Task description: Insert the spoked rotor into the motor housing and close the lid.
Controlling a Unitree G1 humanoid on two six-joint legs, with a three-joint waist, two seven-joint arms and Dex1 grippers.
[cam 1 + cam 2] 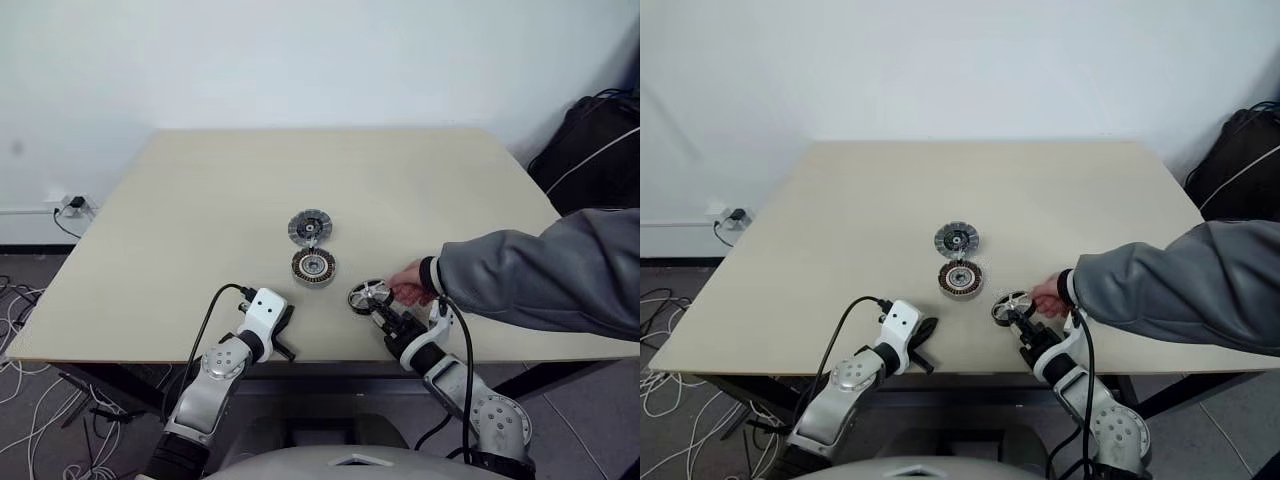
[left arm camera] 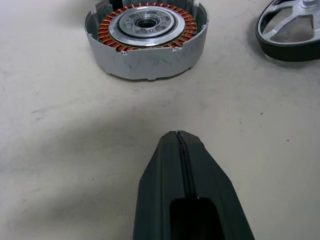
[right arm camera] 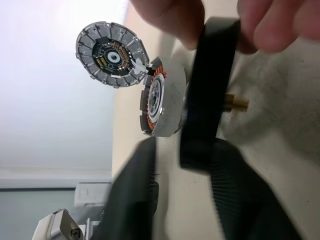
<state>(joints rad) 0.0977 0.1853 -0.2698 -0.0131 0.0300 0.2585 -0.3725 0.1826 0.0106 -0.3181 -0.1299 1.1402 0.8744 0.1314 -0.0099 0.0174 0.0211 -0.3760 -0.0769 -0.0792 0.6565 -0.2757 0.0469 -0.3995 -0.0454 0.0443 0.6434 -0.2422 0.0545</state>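
Near the desk's front edge: small silver open-spoked rotor (image 1: 368,295), pinched by a person's hand (image 1: 408,283)
Right gripper (image 1: 385,315): fingers parted around the rotor's rim
Left gripper (image 1: 283,338): fingers pressed together, empty
Desk centre: copper-wound round housing (image 1: 313,265), segmented grey lid (image 1: 310,227) just behind

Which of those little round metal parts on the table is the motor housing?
Start at the beige table and find the two discs one behind the other near its middle. The motor housing is the nearer one, in front of the lid. It alone has a copper-brown ring of windings around a silver centre.
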